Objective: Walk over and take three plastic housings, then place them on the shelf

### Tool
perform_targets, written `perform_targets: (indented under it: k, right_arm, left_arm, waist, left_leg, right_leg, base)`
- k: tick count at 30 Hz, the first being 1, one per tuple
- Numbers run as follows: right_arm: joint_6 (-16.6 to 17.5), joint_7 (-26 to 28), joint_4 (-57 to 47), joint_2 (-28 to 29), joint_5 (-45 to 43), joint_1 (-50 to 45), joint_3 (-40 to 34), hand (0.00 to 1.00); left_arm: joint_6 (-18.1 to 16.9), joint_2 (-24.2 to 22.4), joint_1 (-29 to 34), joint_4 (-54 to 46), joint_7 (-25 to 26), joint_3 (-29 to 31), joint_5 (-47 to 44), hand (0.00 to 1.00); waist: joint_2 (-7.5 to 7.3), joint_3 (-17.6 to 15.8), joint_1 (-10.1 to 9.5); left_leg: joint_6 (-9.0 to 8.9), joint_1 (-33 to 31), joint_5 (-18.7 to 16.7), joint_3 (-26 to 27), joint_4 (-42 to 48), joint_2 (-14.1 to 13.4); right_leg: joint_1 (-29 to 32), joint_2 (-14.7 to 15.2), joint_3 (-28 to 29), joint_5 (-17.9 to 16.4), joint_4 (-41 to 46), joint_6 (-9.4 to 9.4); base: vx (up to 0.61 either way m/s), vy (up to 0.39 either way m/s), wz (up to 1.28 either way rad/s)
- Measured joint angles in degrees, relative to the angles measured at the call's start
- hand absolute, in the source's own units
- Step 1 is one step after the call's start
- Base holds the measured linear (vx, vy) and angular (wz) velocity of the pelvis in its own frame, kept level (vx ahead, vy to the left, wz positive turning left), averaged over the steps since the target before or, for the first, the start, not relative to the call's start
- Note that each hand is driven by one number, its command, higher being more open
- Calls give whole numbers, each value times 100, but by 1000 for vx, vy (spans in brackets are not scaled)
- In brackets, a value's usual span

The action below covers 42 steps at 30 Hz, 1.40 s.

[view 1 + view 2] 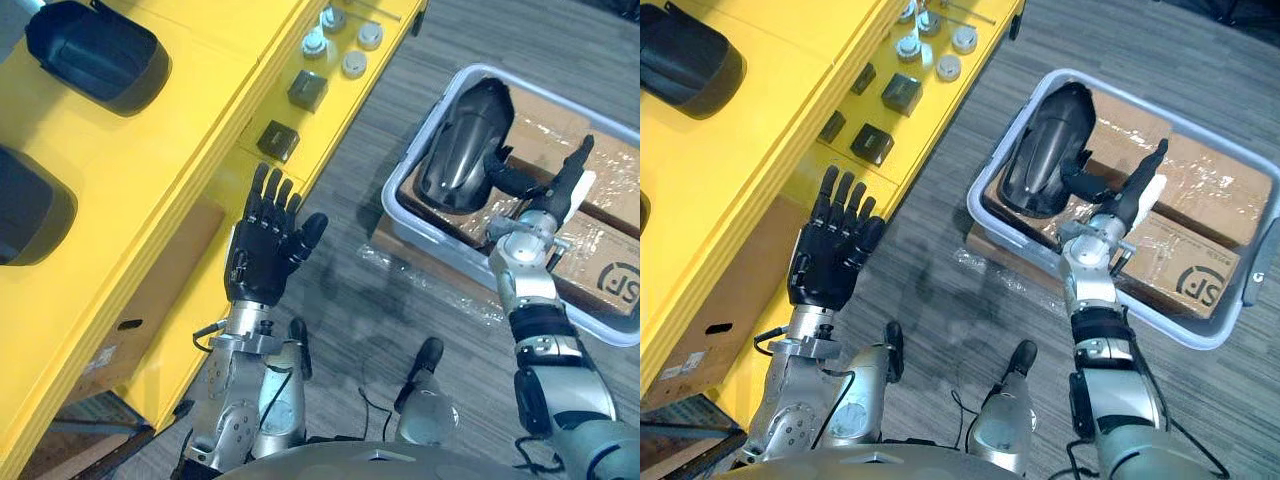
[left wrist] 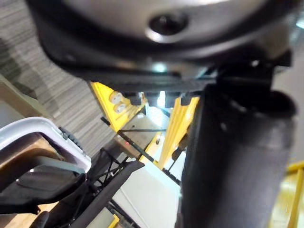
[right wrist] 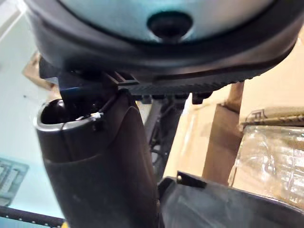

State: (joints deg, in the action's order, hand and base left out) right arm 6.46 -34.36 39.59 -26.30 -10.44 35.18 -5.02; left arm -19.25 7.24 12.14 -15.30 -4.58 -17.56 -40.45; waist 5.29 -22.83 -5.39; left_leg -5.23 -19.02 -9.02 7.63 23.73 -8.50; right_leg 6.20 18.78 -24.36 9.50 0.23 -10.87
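Three black housings [image 1: 95,50]; one grey bin [image 1: 390,203]; four silver caps [image 1: 354,64].

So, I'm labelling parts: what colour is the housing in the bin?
The housing is glossy black, clearest in the left eye view.

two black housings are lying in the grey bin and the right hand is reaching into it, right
No, the grey bin holds one black housing, not two; the left eye view shows it. The right hand does reach into the bin.

two black housings [image 1: 95,50] [image 1: 30,205] on the yellow shelf [image 1: 170,150]; third housing [image 1: 465,145] in grey bin [image 1: 440,245].
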Motion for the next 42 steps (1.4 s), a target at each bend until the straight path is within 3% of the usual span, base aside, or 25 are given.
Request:
perform_targets:
  k: [5, 6, 10, 13, 16, 21, 23, 28, 33, 35, 36, 40, 42]
  right_arm:
    - [-555, 479, 1188, -542, -434, 693, 159, 100]
    - [-630, 586, 1293, -610, -431, 731, 220, 0]
    - [-978, 1268, 2295, -1235, -350, 1472, 616, 0]
    - [-1211, 1473, 2734, -1561, -282, 1788, 637, 0]
    - [-1496, 2094, 2920, -1875, 158, 1858, 688, 0]
    - [-2073, 2139, 3203, -1952, 887, 2121, 725, 0]
    - [-2148, 2071, 3217, -1976, 1006, 2147, 755, 0]
    - [-2575, 2086, 3209, -1956, 1007, 2183, 549, 0]
    - [-2491, 2108, 2948, -1761, 1234, 1897, 400, 0]
    - [-2439, 1949, 2683, -1427, 1290, 1484, 363, 0]
    - [-2410, 1755, 2422, -1100, 1487, 1167, 347, 0]
    - [-2449, 1444, 1534, -532, 1934, 573, 353, 0]
    - [-2456, 1288, 990, -299, 2225, 347, 368, 0]
  left_arm:
    - [78, 7, -92, 79, -70, -106, 59, 100]
    - [92, 9, -93, 125, -73, -124, 62, 100]
    - [363, 160, -164, 430, -144, -258, 285, 100]
    - [528, 248, -151, 518, -194, -351, 285, 100]
    - [570, 291, -157, 588, -213, -404, 285, 100]
    - [573, 357, -204, 582, -346, -399, 312, 100]
    - [577, 452, -240, 563, -363, -355, 330, 100]
    - [863, 772, -271, 213, -492, 34, 1588, 100]
    - [1400, 1193, -534, -141, -1176, 47, 1846, 100]
    - [1901, 1217, -711, -138, -1442, 67, 1488, 100]
    - [2327, 1194, -826, -126, -1596, 53, 1105, 100]
    - [3157, 892, -1195, 345, -1657, -110, 448, 100]
    - [3567, 638, -1536, 1128, -1255, -241, 112, 100]
  waist:
    - [113, -173, -145]
    - [129, -188, -158]
    - [164, -316, -264]
    - [167, -323, -297]
    - [171, -324, -300]
    - [179, -325, -358]
    - [175, -327, -412]
    - [160, -326, -388]
    - [111, -158, -354]
    - [-10, 113, -333]
    - [-125, 295, -268]
    - [-363, 737, -100]
    - [-476, 924, -43]
  left_leg:
    - [10, -65, 90, -60, -45, 4]
    - [9, -65, 103, -73, -57, 8]
    - [-24, -76, 372, -197, -361, 37]
    - [-49, -77, 524, -276, -551, 65]
    - [-67, -54, 639, -321, -687, 76]
    - [-91, -21, 796, -473, -814, 73]
    - [-96, 29, 863, -496, -901, 71]
    - [-135, 502, 1081, -460, -1423, 77]
    - [-170, 1032, 1433, -301, -2237, 46]
    - [-202, 1200, 1507, -243, -2470, -6]
    - [-210, 1302, 1515, -204, -2551, -33]
    - [-214, 1438, 1514, -64, -2657, -46]
    - [-236, 1597, 1498, 72, -2711, -68]
  right_leg:
    - [80, 13, -77, -24, 112, 35]
    - [81, 16, -89, -32, 125, 48]
    - [185, 26, -244, -99, 289, 146]
    - [194, 26, -369, -119, 290, 174]
    - [195, 24, -428, -136, 307, 200]
    - [172, 22, -557, -214, 481, 306]
    - [136, 14, -599, -219, 487, 314]
    - [-95, 0, -604, -238, 478, 345]
    - [-194, -67, -514, -245, 409, 360]
    - [-262, -141, -508, -244, 304, 360]
    - [-331, -183, -504, -243, 236, 359]
    - [-418, -234, -454, -188, 28, 294]
    - [-534, -291, -362, -152, -158, 242]
  base:
    - [-53, 10, 6]
    - [-54, 2, 12]
    - [-74, -13, 15]
    - [-83, -32, 16]
    - [-65, -17, 9]
    - [-51, -9, 14]
    - [-32, -15, 11]
    - [-3, -10, 2]
    - [29, -35, -10]
    - [79, -59, -12]
    - [60, -43, -11]
    - [43, -37, -14]
    - [-7, -42, -27]
